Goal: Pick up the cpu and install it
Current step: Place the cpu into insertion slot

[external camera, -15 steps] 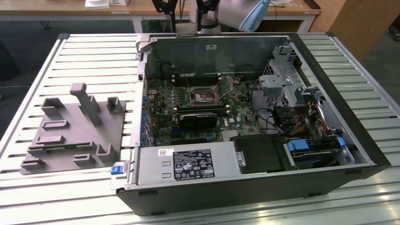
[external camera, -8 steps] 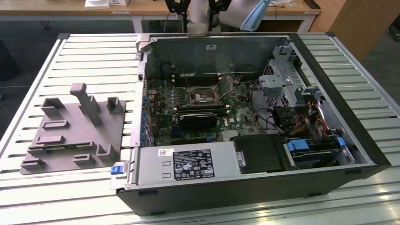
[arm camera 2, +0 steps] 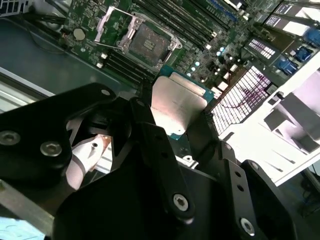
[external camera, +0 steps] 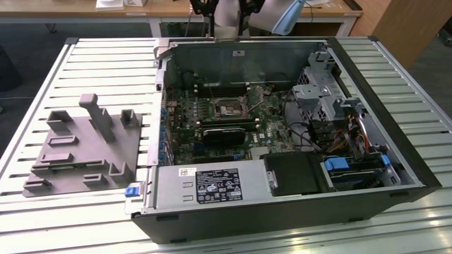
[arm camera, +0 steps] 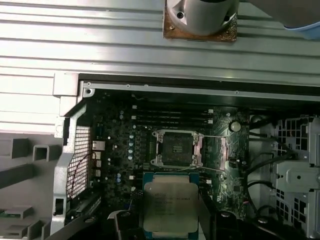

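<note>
We see the gripper clamped on the cpu, apart from the motherboard socket, top centre of the exterior view.

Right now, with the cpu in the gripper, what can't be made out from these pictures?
- The cpu's underside: faces away from both wrist views.
- Where the gripper meets the cpu's edges: hidden by its own black body in the second wrist view.
- The socket's pins: too small in both wrist views.
- The arm: cut off by the exterior view's top edge.
</note>
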### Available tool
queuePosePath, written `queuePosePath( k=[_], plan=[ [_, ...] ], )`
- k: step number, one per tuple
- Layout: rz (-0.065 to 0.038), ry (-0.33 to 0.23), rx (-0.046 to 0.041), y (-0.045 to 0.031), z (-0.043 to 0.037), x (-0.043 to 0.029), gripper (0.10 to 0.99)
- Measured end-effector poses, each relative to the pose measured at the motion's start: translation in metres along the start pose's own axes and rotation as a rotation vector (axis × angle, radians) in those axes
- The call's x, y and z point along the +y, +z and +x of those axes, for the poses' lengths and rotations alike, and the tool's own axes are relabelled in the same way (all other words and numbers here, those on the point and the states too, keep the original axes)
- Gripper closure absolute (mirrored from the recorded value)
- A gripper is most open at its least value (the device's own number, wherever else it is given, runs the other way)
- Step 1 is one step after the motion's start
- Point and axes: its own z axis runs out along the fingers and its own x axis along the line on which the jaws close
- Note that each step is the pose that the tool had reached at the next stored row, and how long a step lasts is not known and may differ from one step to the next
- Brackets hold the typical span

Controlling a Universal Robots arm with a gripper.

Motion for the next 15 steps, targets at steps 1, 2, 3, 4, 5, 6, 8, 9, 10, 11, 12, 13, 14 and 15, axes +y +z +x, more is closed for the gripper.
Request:
queuePosePath(
  k=[1,2,3,4,5,6,8,9,10,11,12,13,14,15],
  plan=[
    [0.000,0.009,-0.0006,0.0000,-0.0001,0.0000,0.557],
    [0.000,0.022,-0.0015,0.0000,-0.0001,0.0000,0.557],
    [0.001,0.067,-0.0046,0.0002,-0.0001,0.0000,0.557],
    [0.001,0.085,-0.0058,0.0002,-0.0001,0.0000,0.557],
    [0.001,0.101,-0.0069,0.0003,-0.0001,0.0000,0.557],
    [0.001,0.115,-0.0078,0.0003,-0.0001,0.0000,0.557],
    [0.001,0.142,-0.0098,0.0005,-0.0001,0.0000,0.557],
    [0.001,0.155,-0.0107,0.0006,-0.0001,0.0000,0.557],
    [0.002,0.169,-0.0117,0.0007,-0.0001,0.0000,0.557],
    [0.002,0.184,-0.0127,0.0008,-0.0001,0.0000,0.557],
    [0.002,0.198,-0.0137,0.0009,-0.0001,0.0000,0.557],
    [0.002,0.211,-0.0146,0.0010,-0.0001,0.0000,0.557],
    [0.002,0.223,-0.0154,0.0011,-0.0001,0.0000,0.557],
    [0.002,0.235,-0.0163,0.0012,-0.0001,0.0000,0.557]
  ],
)
